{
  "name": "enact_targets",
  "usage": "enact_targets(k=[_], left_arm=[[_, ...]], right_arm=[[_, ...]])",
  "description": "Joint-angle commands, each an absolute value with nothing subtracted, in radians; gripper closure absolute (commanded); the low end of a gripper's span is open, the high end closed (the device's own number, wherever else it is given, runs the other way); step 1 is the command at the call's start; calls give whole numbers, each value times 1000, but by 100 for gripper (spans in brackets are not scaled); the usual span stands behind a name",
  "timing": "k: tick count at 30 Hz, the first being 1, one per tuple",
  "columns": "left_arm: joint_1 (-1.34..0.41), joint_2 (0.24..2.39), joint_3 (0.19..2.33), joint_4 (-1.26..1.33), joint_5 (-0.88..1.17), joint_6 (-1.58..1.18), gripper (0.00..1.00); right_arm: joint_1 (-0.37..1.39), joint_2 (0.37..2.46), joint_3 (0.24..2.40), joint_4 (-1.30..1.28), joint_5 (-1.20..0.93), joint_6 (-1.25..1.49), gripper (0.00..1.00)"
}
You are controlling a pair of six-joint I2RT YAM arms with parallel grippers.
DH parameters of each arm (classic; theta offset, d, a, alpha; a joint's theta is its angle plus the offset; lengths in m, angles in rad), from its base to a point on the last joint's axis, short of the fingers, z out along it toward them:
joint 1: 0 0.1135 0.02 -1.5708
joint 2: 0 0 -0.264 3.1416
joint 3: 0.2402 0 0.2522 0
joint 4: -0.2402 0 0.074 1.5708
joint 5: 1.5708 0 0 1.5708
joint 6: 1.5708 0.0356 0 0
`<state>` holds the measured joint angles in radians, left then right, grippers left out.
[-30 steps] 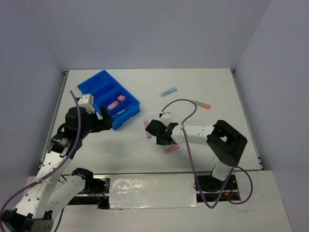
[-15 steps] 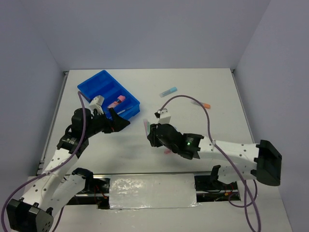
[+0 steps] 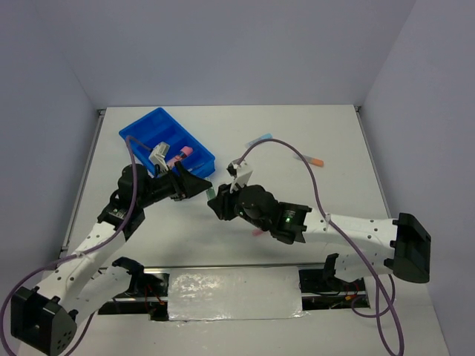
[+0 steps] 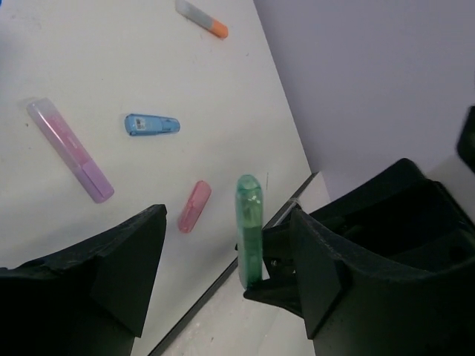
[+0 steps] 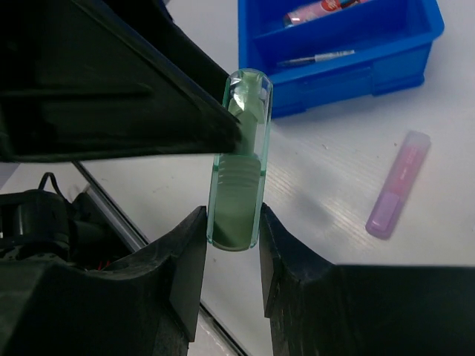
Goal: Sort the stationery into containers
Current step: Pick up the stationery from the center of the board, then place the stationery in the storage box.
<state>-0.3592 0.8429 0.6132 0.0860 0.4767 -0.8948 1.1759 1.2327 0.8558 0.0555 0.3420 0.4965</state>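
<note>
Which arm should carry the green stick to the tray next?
Left. The left claw, open, brackets the green stick's free end and sits beside the blue tray. The right claw grips the stick's other end, farther from the tray.

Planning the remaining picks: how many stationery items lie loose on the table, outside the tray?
4: purple stick, blue item beside it, small pink stick nearer the edge, orange-tipped marker farthest. Arms may hide others.
</note>
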Motion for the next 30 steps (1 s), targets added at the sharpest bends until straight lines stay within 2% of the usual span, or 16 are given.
enact_targets(k=[1, 4, 6, 7, 8, 10, 11, 12, 13, 15, 16, 17, 19, 24, 27, 30], left_arm=[[-380, 873, 649, 97, 456, -881, 22], [-385, 903, 657, 83, 452, -867, 25], [-387, 928, 660, 107, 465, -867, 38], [-388, 945, 660, 120, 477, -870, 49], [-388, 953, 669, 136, 482, -868, 75], [-388, 982, 690, 126, 479, -842, 100], [-388, 991, 725, 109, 469, -821, 100], [-388, 999, 750, 82, 448, -795, 100], [-388, 1014, 779, -7, 411, -723, 100], [-390, 1035, 889, -144, 219, -588, 100], [-390, 1078, 931, -266, 143, -551, 100], [-387, 1104, 1021, -328, -27, -513, 100], [-387, 1219, 1096, -447, -191, -404, 100], [-350, 1451, 1255, -433, -498, -127, 100], [-284, 1586, 1339, -339, -563, -31, 100], [-244, 1684, 1400, -238, -464, 127, 100]], right_arm=[[1186, 1250, 922, 138, 331, 459, 100], [1186, 1268, 928, 166, 321, 446, 100], [1186, 1288, 939, 170, 319, 433, 100], [1187, 1310, 948, 178, 316, 428, 100], [1186, 1319, 948, 187, 313, 417, 99], [1178, 1342, 946, 218, 304, 408, 93], [1172, 1345, 945, 222, 296, 408, 83], [1163, 1345, 940, 221, 296, 414, 49], [1141, 1336, 930, 201, 304, 438, 38], [1126, 1309, 911, 154, 381, 472, 28], [1117, 1264, 875, 112, 405, 486, 28], [1102, 1237, 853, 91, 441, 514, 27], [1089, 1140, 780, 40, 468, 535, 26], [1078, 913, 658, -69, 508, 554, 25], [1080, 792, 600, -136, 482, 557, 25], [1085, 668, 551, -208, 439, 557, 26]])
